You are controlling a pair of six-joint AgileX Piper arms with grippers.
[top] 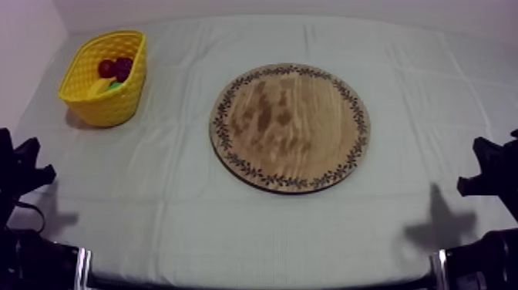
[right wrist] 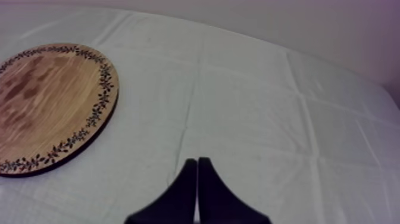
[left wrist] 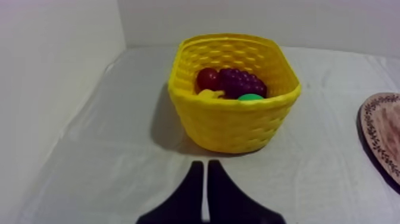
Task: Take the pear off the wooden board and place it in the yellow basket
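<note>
Left tool (left wrist: 206,164): fingers pressed together in a narrow wedge, nothing in them. It sits low over the worktop (left wrist: 107,155), nose pointed at the yellow basket (left wrist: 235,125) just ahead.

Right tool (right wrist: 197,162): same narrow wedge, empty, parked beside the wooden board (right wrist: 53,101). Board face is bare, no fruit on it.

Pear (left wrist: 251,96): I read the green lump against the basket's near rim as it. It's tucked in with the small red fruit (left wrist: 208,78), grapes (left wrist: 239,82) and a bit of banana (left wrist: 209,93).

So by my read the placement is done and there's nothing left to grab. Doing this step well = don't reach. Hold both arms low and clear of the basket wall; it looks light, and a nudge could tip it. If a check is wanted, look from above and confirm the green sits below the rim, not perched on it.
</note>
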